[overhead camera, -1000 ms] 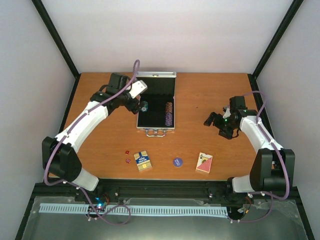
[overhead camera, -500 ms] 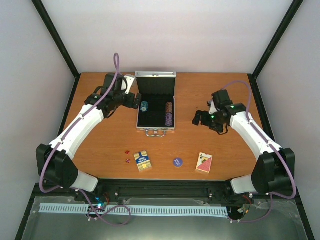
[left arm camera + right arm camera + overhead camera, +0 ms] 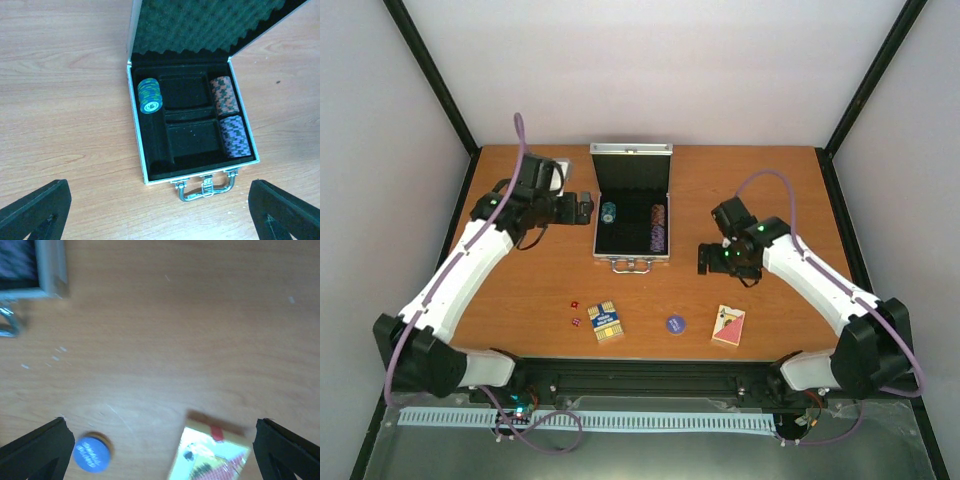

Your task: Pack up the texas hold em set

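- Left fingers (image 3: 40, 206) are spread wide and grasp nothing; they hang over the worktop (image 3: 520, 285) just left of the case, and their camera looks down into it
- Dice (image 3: 575, 321), tiny and red, lie on the worktop near the front edge, just left of the blue-yellow deck (image 3: 605, 322), which lies flat and apart from them
- Case (image 3: 141, 150) sits at the middle back of the worktop, its lid (image 3: 200, 25) standing upright and showing dark ridged foam
- Inside, the blue-green chips (image 3: 150, 95) lie as a stack at the far end of the left channel
- The two middle wells show only black lining
- In the right channel the brown chips (image 3: 223, 94) lie at the far end and the purple chips (image 3: 234, 136) at the near end, touching end to end
- Handle (image 3: 205, 187) juts from the near edge of the case
- Disc (image 3: 674, 323), blue, lies flat near the front edge, between the two decks
- Right fingers (image 3: 35, 450) are spread wide with nothing between them; they hover right of the case, above the disc and the red deck (image 3: 728, 326)
- Red deck lies flat furthest right, well apart from the case; the right wrist view of it is blurred
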Controlling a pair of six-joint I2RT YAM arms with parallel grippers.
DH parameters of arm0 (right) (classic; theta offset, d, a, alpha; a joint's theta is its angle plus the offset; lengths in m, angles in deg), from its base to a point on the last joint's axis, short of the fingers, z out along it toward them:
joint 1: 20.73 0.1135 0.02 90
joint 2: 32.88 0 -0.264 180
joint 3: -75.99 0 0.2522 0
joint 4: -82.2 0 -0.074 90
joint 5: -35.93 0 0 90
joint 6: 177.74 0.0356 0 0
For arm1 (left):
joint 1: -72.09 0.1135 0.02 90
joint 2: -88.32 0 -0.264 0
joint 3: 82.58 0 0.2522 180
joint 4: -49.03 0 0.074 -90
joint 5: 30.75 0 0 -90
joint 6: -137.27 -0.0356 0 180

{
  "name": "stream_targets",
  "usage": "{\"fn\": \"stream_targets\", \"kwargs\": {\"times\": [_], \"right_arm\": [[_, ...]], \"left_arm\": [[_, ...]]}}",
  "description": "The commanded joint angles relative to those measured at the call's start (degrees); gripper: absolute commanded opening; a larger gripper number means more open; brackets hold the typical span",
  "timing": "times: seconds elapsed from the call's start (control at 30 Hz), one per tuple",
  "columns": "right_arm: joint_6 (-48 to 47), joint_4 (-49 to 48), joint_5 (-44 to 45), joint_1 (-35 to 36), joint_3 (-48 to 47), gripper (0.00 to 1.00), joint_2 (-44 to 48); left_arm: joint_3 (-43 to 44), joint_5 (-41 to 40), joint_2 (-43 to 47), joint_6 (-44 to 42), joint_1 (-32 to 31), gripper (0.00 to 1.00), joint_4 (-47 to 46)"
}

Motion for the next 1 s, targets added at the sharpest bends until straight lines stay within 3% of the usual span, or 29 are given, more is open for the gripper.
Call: {"fn": "stream_targets", "kwargs": {"times": [0.0,0.2,0.37,0.97], "right_arm": [[7.1,6.5,8.9,2.8,6.8,1.00,3.7],[15.0,5.8,7.6,5.1,15.1,1.00,8.2],[21.7,4.3,6.7,10.2,15.9,1.00,5.6],[27.1,0.8,6.8,10.9,20.4,1.00,0.8]], "left_arm": [[-0.3,-1.1,4.3,4.6,0.4,1.00,3.5],[-0.7,2.8,4.0,3.7,0.4,0.99,4.7],[-0.7,3.9,3.0,0.3,0.4,0.99,5.3],[-4.9,9.3,6.9,0.9,0.4,0.98,2.2]]}}
